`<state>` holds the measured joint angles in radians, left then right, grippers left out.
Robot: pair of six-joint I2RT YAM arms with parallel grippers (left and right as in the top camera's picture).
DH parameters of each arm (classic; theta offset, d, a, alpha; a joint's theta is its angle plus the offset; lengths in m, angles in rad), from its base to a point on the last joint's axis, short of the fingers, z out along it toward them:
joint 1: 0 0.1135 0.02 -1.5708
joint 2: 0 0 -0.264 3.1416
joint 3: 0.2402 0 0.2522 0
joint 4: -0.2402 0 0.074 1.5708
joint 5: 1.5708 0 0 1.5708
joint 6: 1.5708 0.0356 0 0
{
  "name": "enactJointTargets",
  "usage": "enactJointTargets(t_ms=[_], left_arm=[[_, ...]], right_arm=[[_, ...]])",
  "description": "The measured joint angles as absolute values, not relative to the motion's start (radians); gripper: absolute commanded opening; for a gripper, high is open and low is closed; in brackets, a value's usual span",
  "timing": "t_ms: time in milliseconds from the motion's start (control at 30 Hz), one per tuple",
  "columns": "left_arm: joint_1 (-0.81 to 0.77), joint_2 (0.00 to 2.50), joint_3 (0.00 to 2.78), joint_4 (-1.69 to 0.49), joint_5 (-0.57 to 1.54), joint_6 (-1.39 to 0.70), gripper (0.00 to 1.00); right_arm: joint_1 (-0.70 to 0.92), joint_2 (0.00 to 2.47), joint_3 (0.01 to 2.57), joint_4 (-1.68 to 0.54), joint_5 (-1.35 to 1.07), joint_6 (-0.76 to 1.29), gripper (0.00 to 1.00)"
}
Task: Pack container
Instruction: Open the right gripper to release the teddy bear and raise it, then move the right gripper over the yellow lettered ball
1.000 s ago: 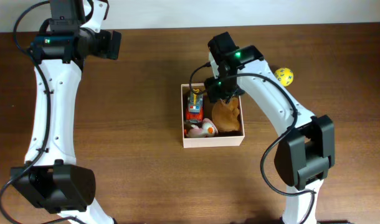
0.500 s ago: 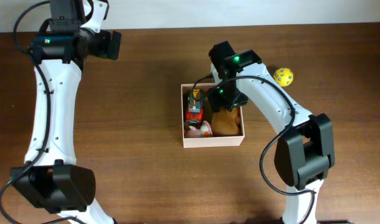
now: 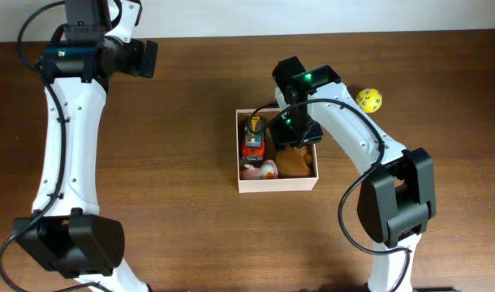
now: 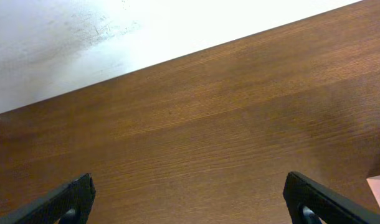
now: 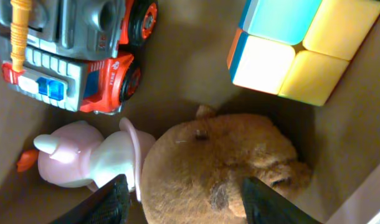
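Note:
The container (image 3: 277, 184) is a square white box with a tan inside (image 5: 190, 68), standing mid-table. In it lie a red and grey toy truck (image 3: 252, 138) (image 5: 78, 50), a pink figure (image 3: 260, 169) (image 5: 84, 162), a pastel cube (image 5: 299, 43) and a brown plush toy (image 3: 294, 161) (image 5: 221, 162). My right gripper (image 3: 296, 134) (image 5: 185, 190) reaches down into the box, its fingers on either side of the plush and part open. Far off at the back left, my left gripper (image 3: 146, 58) (image 4: 190, 199) hangs wide open over bare wood.
A yellow ball (image 3: 370, 100) lies on the brown table right of the box, behind the right arm. The table's far edge meets a white wall (image 4: 84, 37) close to the left gripper.
The right gripper has sunk lower into the box towards the plush, which still rests in the right half. The left arm has not moved.

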<state>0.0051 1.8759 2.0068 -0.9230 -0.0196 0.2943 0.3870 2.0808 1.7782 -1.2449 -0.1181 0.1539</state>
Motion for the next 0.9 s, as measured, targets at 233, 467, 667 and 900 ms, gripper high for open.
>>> enactJointTargets(t_ms=[233,467,667,900], left_arm=[[0.005,1.876,2.007,-0.923,-0.020,0.294,0.99],[0.005,1.876,2.007,-0.923,-0.020,0.294,0.99],[0.005,1.876,2.007,-0.923,-0.020,0.294,0.99],[0.005,1.876,2.007,-0.923,-0.020,0.294,0.99]], right_arm=[[0.387,2.081,1.888,-1.283,-0.119,0.154,0.62],[0.356,2.081,2.035,-1.352,-0.113,0.158,0.63],[0.212,2.080,2.186,-1.393,-0.080,0.161,0.69],[0.020,2.080,2.242,-1.387,-0.040,0.163,0.88]])
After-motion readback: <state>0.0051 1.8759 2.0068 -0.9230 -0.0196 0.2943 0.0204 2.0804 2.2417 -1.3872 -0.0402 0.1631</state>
